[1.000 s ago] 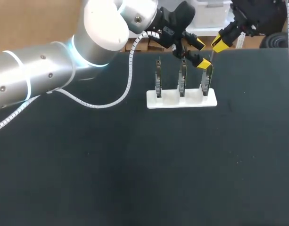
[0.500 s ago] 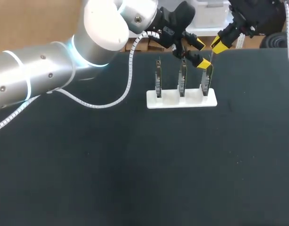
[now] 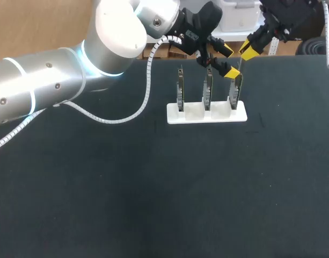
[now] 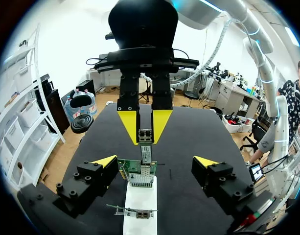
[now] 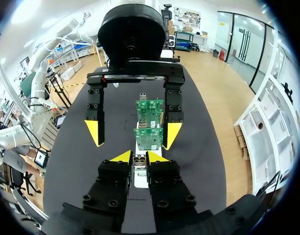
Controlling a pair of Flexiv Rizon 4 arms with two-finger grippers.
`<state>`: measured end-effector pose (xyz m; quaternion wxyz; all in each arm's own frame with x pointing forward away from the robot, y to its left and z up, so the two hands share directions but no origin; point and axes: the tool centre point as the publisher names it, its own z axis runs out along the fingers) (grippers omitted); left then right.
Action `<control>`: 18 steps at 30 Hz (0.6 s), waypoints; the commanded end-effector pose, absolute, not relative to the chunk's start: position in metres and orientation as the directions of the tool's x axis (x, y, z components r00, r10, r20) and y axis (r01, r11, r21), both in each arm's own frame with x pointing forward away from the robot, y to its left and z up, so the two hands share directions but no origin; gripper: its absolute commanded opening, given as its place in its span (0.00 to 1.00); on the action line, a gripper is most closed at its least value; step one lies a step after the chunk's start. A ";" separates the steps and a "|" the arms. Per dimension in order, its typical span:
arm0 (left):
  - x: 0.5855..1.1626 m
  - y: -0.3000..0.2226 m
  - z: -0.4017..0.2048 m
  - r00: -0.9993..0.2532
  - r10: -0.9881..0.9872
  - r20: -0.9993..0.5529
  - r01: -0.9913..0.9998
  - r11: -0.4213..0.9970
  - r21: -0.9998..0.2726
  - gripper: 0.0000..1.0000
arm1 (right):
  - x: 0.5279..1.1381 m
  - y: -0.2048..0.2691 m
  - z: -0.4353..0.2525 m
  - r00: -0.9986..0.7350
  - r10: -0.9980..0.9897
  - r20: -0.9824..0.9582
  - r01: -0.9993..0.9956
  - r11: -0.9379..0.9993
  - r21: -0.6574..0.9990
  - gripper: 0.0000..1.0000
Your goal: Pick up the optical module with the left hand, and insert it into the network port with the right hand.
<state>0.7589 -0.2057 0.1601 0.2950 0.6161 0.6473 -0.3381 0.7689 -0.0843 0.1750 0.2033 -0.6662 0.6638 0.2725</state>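
The module (image 4: 146,143), a small stiff metal body (light, we judge, but apt to jam if tilted), is best gripped on its flat sides. It stands above the end board (image 3: 234,98) of the rack (image 3: 206,116), clamped in the right pincer (image 5: 139,157). The left pincer (image 4: 154,161), fingers apart, straddles that board from beyond the rack.

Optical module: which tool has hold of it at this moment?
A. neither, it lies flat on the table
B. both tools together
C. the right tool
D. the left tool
C: the right tool has both yellow tips closed on the optical module from two sides, while the left tool stands wide open and touches nothing.
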 end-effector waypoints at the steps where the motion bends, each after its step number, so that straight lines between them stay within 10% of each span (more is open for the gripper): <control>1: 0.761 -0.206 0.160 -0.067 0.601 -0.796 0.997 0.009 -0.077 1.00 | 0.773 -0.082 0.174 -0.025 -0.778 -0.627 -0.994 -0.046 0.096 0.00; 18: 0.761 -0.206 0.160 -0.067 0.601 -0.796 0.997 0.009 -0.077 1.00 | 0.772 -0.085 0.173 -0.028 -0.788 -0.615 -0.994 -0.041 0.099 0.00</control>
